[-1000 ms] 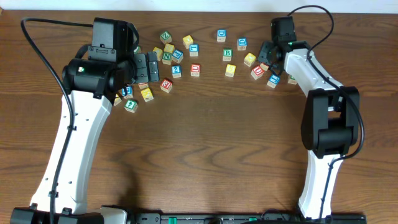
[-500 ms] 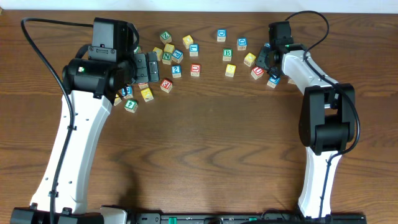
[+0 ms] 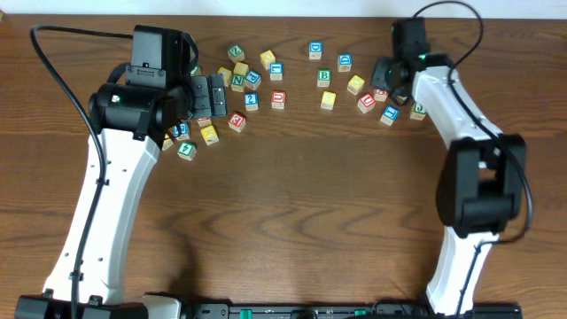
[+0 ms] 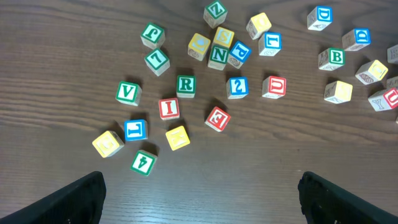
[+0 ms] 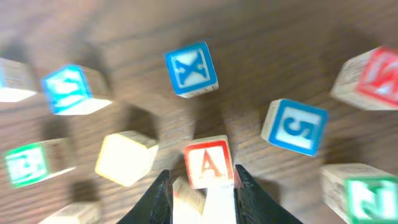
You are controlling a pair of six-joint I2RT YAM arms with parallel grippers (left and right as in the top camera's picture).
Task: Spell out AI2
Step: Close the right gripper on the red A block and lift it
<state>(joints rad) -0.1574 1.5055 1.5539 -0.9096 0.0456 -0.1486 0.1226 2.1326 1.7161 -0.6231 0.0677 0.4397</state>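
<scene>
Below the right fingers (image 5: pixel 159 194) is a red-lettered wooden cube marked A (image 5: pixel 208 163), with one dark finger above each of its sides. It rests on the brown wooden table (image 3: pixel 310 204). In the right wrist view, a blue-lettered wooden cube marked X (image 5: pixel 191 68) lies beyond it. A blue-lettered wooden cube marked S (image 5: pixel 294 126) sits toward the picture's right and a plain yellow wooden cube (image 5: pixel 127 157) near its other side; none of them touches it. From overhead, this arm reaches into the cluster of cubes at the table's far right.

The left fingers (image 4: pixel 81 199) are spread wide, with only bare table between them, above the left-hand cluster. There, a red-lettered wooden cube marked I (image 4: pixel 168 107) sits just beside a green-lettered wooden cube marked R (image 4: pixel 185 85). A blue-lettered wooden cube marked 2 (image 4: pixel 237 87) lies apart on the R cube's other side.
</scene>
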